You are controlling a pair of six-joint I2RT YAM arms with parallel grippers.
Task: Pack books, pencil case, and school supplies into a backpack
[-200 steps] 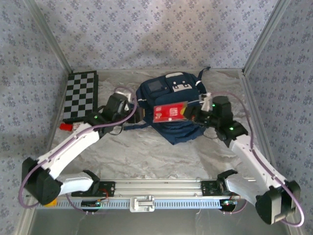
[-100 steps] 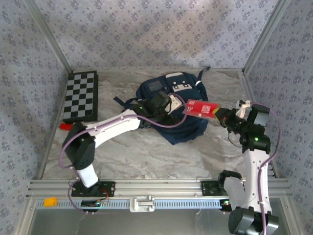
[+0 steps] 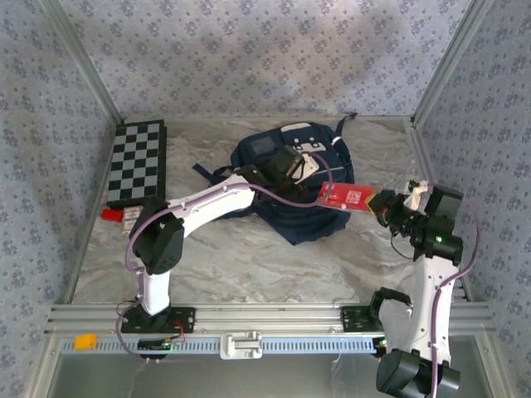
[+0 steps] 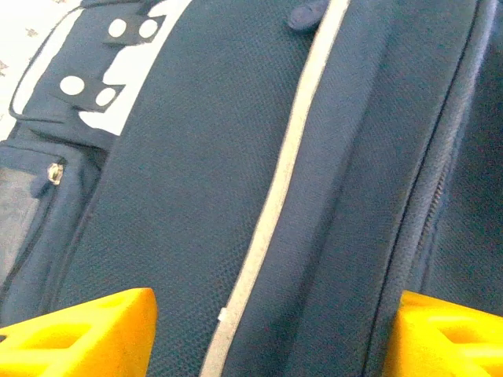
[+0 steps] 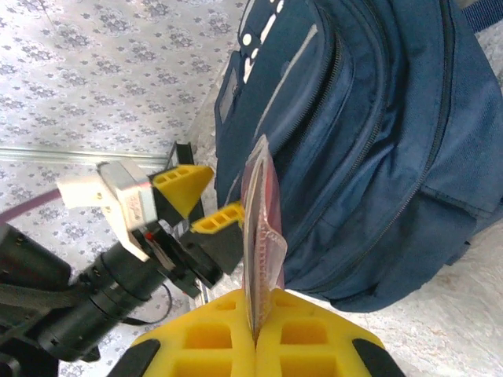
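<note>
The navy backpack (image 3: 290, 211) lies at the table's middle back; the left wrist view looks close onto its fabric and a grey-white trim stripe (image 4: 275, 196). My left gripper (image 3: 296, 170) hovers over its top, yellow fingertips (image 4: 78, 334) wide apart and open, nothing between them. My right gripper (image 3: 383, 202) is shut on one end of the flat red pencil case (image 3: 344, 196), held in the air at the backpack's right side. In the right wrist view the case (image 5: 258, 236) stands edge-on between the shut jaws, with the left gripper (image 5: 206, 196) and the backpack (image 5: 369, 118) behind it. The books are out of view.
A black-and-white chequered board (image 3: 137, 162) lies at the back left, with a tiny red block (image 3: 110, 214) near its front corner. Patterned walls and metal posts enclose the table. A rail (image 3: 249, 319) runs along the near edge, an orange piece (image 3: 84, 341) below it.
My left arm has swung from the backpack's left side to over its top. My right gripper has carried the pencil case from above the backpack out to its right side.
</note>
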